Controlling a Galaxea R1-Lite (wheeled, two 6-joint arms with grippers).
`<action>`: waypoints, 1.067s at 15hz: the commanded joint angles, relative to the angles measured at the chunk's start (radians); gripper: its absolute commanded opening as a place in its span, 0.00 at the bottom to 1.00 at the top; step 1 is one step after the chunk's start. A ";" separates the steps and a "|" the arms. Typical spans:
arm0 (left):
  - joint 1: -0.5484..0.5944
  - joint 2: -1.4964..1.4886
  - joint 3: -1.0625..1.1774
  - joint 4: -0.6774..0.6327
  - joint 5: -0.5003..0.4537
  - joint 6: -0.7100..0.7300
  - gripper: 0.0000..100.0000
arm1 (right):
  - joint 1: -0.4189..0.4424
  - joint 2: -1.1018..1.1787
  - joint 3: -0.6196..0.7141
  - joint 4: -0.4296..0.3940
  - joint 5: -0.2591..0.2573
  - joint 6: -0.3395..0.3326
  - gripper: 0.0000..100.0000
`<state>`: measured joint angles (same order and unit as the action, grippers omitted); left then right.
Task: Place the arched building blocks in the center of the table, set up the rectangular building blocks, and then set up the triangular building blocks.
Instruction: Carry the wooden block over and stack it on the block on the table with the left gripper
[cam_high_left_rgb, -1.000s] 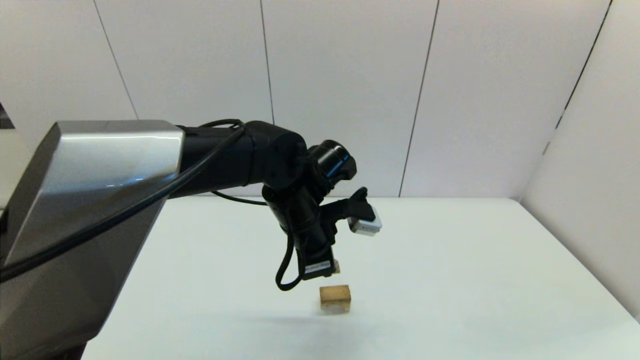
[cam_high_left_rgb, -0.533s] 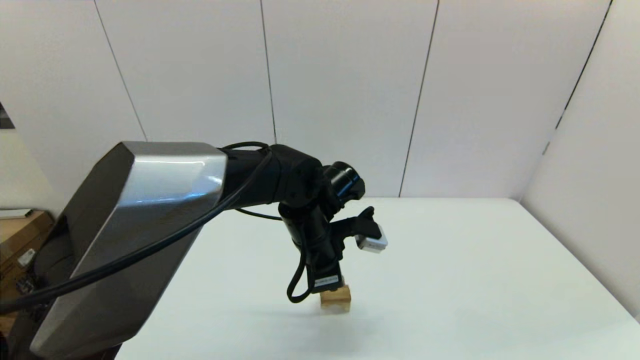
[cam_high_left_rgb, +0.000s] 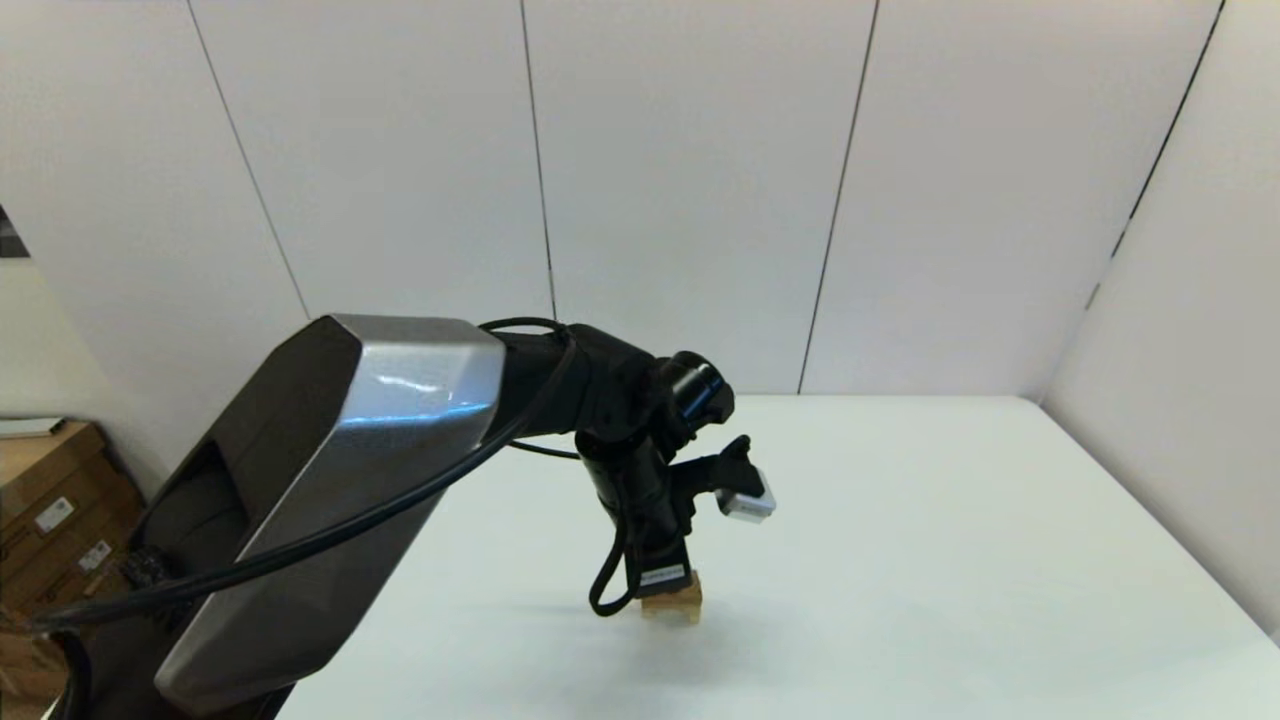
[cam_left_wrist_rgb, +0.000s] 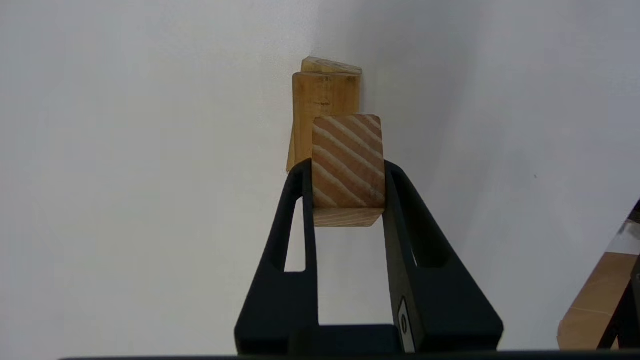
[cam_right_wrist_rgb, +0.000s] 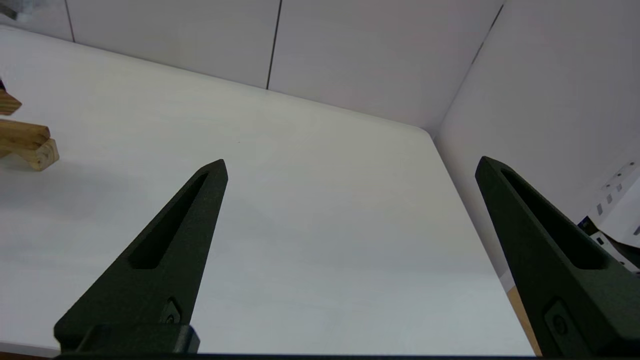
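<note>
My left gripper (cam_left_wrist_rgb: 348, 166) is shut on the triangular block (cam_left_wrist_rgb: 348, 150), a small tan wedge with striped grain. It holds the wedge right over the stack in the middle of the white table (cam_high_left_rgb: 900, 550). The stack is the orange-brown rectangular slab (cam_left_wrist_rgb: 325, 97) lying on the pale arched block (cam_left_wrist_rgb: 331, 65). In the head view the left gripper (cam_high_left_rgb: 664, 580) hides the top of the stack (cam_high_left_rgb: 678, 603). From the right wrist the wedge (cam_right_wrist_rgb: 7, 102) sits just above the slab (cam_right_wrist_rgb: 22, 135) and arched block (cam_right_wrist_rgb: 41, 156); I cannot tell whether they touch. My right gripper (cam_right_wrist_rgb: 350, 161) is open, off to the side.
The left arm's silver link (cam_high_left_rgb: 340, 480) fills the left of the head view. Cardboard boxes (cam_high_left_rgb: 50, 520) stand beyond the table's left edge. White wall panels close off the far and right sides.
The left arm has come down and slightly right with the wedge, from well above the stack to right on top of it. The stack has not moved.
</note>
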<state>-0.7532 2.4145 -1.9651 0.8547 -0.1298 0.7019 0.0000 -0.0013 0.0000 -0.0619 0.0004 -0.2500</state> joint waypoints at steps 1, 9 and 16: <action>0.002 0.035 0.000 0.001 -0.001 0.004 0.00 | 0.000 0.000 0.002 -0.001 0.001 -0.002 1.00; 0.002 0.048 0.000 0.001 -0.001 0.001 0.00 | 0.000 0.000 0.002 -0.001 0.001 -0.002 1.00; 0.003 0.035 -0.006 -0.025 -0.002 0.002 0.00 | 0.000 0.000 0.002 -0.001 0.001 -0.002 1.00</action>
<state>-0.7509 2.4564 -1.9704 0.8249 -0.1302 0.6998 0.0000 -0.0013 0.0000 -0.0623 0.0009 -0.2506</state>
